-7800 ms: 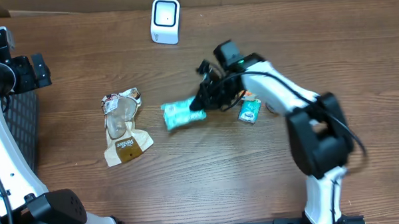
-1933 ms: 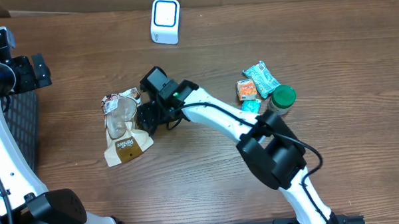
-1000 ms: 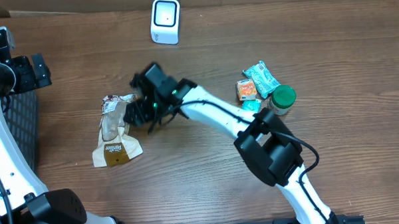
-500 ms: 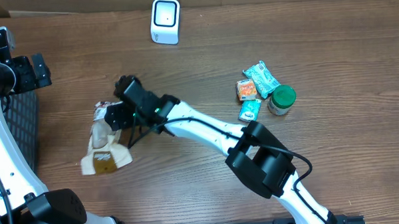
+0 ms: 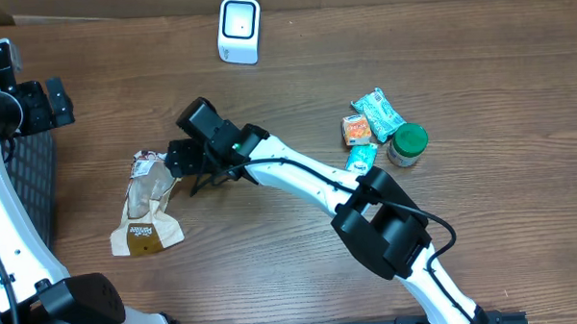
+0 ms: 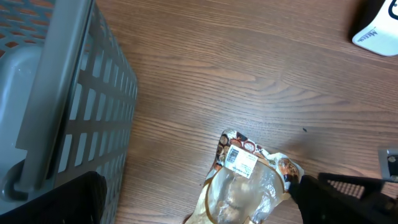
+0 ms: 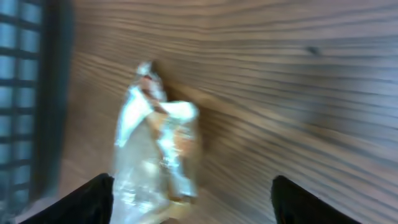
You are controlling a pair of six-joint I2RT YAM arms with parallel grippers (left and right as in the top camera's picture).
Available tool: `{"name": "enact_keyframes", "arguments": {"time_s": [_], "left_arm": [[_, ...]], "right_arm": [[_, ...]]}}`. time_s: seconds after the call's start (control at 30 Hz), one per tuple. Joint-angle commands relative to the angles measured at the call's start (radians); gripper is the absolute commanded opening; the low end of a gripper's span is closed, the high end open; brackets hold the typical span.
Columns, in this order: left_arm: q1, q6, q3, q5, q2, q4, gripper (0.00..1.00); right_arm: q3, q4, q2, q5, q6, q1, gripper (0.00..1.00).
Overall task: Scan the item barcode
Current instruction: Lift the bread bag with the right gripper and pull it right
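Note:
The item is a tan snack bag (image 5: 146, 204) with a clear window, lying flat at the left of the table. In the left wrist view the bag (image 6: 245, 183) shows a white barcode label (image 6: 241, 158) near its top. My right gripper (image 5: 183, 164) hangs open just right of the bag's top end. In its blurred wrist view the bag (image 7: 155, 155) lies ahead of the right gripper (image 7: 202, 208), left of centre and unheld. The white scanner (image 5: 239, 29) stands at the back. My left gripper (image 5: 46, 105) is open at the far left, and its wrist view shows the bag off to the right.
A dark mesh basket (image 5: 24, 176) sits at the table's left edge, close beside the bag (image 6: 68, 106). At the right lie a teal packet (image 5: 378, 111), an orange packet (image 5: 357, 129), a small teal packet (image 5: 361, 157) and a green-lidded jar (image 5: 406, 143).
The right arm swept leftward, and the bag slid left and toward the table's front. In the last half second the gripper drew back slightly right while the bag shifted a little left. The left arm has not moved.

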Motion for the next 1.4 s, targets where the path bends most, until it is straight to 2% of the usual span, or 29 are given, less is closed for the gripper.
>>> {"name": "enact_keyframes", "arguments": {"time_s": [0.0,0.1,0.13,0.17,0.23,0.27,0.4,0.43,0.57,0.6,0.73,0.77,0.8,0.83,0.87,0.97,1.1,1.37], "left_arm": [[0.0,0.026,0.008,0.001,-0.001,0.0,1.0],[0.0,0.026,0.008,0.001,-0.001,0.0,1.0],[0.0,0.026,0.009,0.001,-0.001,0.0,1.0],[0.0,0.026,0.008,0.001,-0.001,0.0,0.99],[0.0,0.026,0.008,0.001,-0.001,0.0,1.0],[0.0,0.026,0.009,0.001,-0.001,0.0,1.0],[0.0,0.026,0.008,0.001,-0.001,0.0,1.0],[0.0,0.026,0.009,0.001,-0.001,0.0,1.0],[0.0,0.026,0.009,0.001,-0.001,0.0,1.0],[0.0,0.026,0.008,0.001,-0.001,0.0,1.0],[0.0,0.026,0.008,0.001,-0.001,0.0,1.0],[0.0,0.026,0.008,0.001,-0.001,0.0,1.0],[0.0,0.026,0.008,0.001,-0.001,0.0,1.0],[0.0,0.026,0.008,0.001,-0.001,0.0,1.0],[0.0,0.026,0.009,0.001,-0.001,0.0,1.0],[0.0,0.026,0.008,0.001,-0.001,0.0,0.99],[0.0,0.026,0.008,0.001,-0.001,0.0,1.0],[0.0,0.026,0.009,0.001,-0.001,0.0,1.0]], "right_arm": [[0.033,0.061,0.061,-0.059,0.009,0.027,0.69],[0.033,0.093,0.093,-0.059,0.011,0.033,0.63],[0.033,0.098,0.105,-0.059,0.011,0.033,0.56],[0.033,0.1,0.106,-0.059,0.011,0.033,0.52],[0.033,0.096,0.108,-0.058,0.007,0.032,0.39],[0.033,0.096,0.108,-0.058,-0.005,0.031,0.26],[0.035,0.077,0.093,-0.061,-0.076,0.006,0.04],[0.035,0.071,0.084,-0.072,-0.098,-0.002,0.04],[0.035,0.019,0.004,-0.238,-0.362,-0.074,0.04],[0.035,-0.013,-0.026,-0.287,-0.465,-0.1,0.04],[0.035,-0.129,-0.095,-0.305,-0.638,-0.161,0.04],[0.035,-0.156,-0.106,-0.305,-0.657,-0.174,0.1],[0.035,-0.187,-0.114,-0.306,-0.657,-0.188,0.38],[0.035,-0.214,-0.114,-0.311,-0.657,-0.196,0.51],[0.035,-0.233,-0.114,-0.312,-0.657,-0.199,0.62],[0.035,-0.306,-0.114,-0.309,-0.675,-0.203,0.84],[0.033,-0.385,-0.108,-0.308,-0.732,-0.212,0.88],[-0.036,-0.49,-0.033,-0.378,-0.731,-0.232,0.92]]}}
